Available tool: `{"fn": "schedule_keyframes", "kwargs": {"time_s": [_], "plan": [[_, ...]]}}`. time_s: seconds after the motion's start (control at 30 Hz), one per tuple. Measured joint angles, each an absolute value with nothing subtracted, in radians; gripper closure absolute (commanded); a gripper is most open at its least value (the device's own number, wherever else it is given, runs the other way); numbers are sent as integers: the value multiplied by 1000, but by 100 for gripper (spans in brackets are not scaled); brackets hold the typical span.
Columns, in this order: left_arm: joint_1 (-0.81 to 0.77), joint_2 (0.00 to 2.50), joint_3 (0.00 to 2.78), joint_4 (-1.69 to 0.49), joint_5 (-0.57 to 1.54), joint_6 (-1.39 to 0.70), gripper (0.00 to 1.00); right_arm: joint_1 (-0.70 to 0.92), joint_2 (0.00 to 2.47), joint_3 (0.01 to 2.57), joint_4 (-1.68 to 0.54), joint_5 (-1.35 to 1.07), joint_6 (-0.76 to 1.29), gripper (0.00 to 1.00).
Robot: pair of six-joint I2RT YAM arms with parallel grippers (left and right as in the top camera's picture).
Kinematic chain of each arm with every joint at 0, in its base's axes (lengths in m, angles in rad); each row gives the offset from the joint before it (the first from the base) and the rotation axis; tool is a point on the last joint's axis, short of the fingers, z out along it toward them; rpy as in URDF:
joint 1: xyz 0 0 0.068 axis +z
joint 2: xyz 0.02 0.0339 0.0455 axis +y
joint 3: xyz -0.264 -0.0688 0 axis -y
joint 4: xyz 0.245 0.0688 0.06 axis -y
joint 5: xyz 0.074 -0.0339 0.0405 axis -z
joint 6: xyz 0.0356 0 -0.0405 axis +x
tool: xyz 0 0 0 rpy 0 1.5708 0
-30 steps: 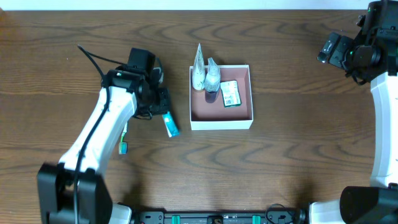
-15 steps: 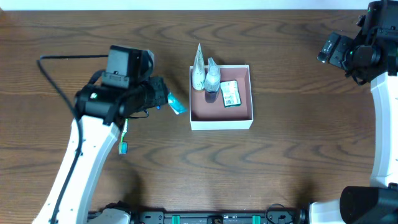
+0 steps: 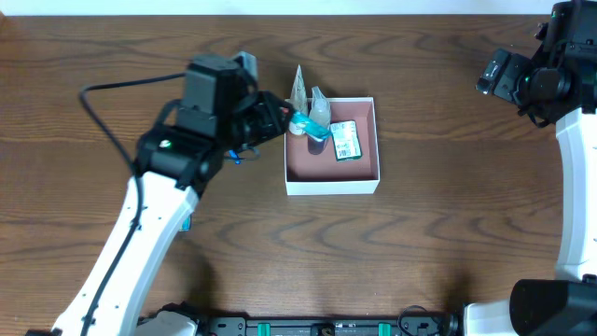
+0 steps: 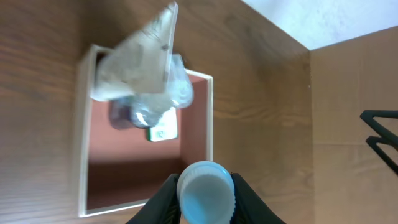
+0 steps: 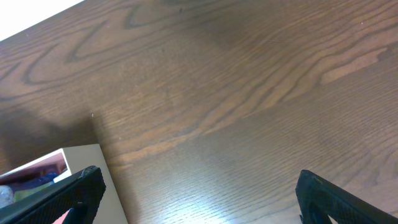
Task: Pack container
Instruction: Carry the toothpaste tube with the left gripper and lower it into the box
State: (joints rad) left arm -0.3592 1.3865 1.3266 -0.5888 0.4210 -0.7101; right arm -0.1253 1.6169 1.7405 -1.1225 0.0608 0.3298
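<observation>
Left claw (image 3: 287,123), tube (image 3: 303,124) now over container (image 3: 331,188)

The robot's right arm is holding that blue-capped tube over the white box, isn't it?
No. It is the left gripper that holds the blue-capped tube over the white box, as the overhead view shows. The right gripper is open and empty.

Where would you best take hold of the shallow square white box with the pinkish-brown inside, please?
Pinch the white box by its near wall, from straight above, one finger inside and one outside: the wall is thin and upright, and the floor behind it is bare, the toiletries lying at the far end.
</observation>
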Motion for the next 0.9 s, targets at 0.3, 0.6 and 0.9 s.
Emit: {"fn": "schedule_keyframes", "kwargs": {"time_s": [0.3, 0.6, 0.9], "plan": [[-451, 1516, 1327, -519, 426, -881, 55, -125, 1617, 1740, -1123, 61, 330, 1], [-469, 1523, 1327, -489, 445, -917, 45, -125, 1617, 1740, -1122, 61, 330, 1], [-463, 1520, 1327, -490, 455, -888, 44, -125, 1617, 1740, -1122, 61, 330, 1]]}}
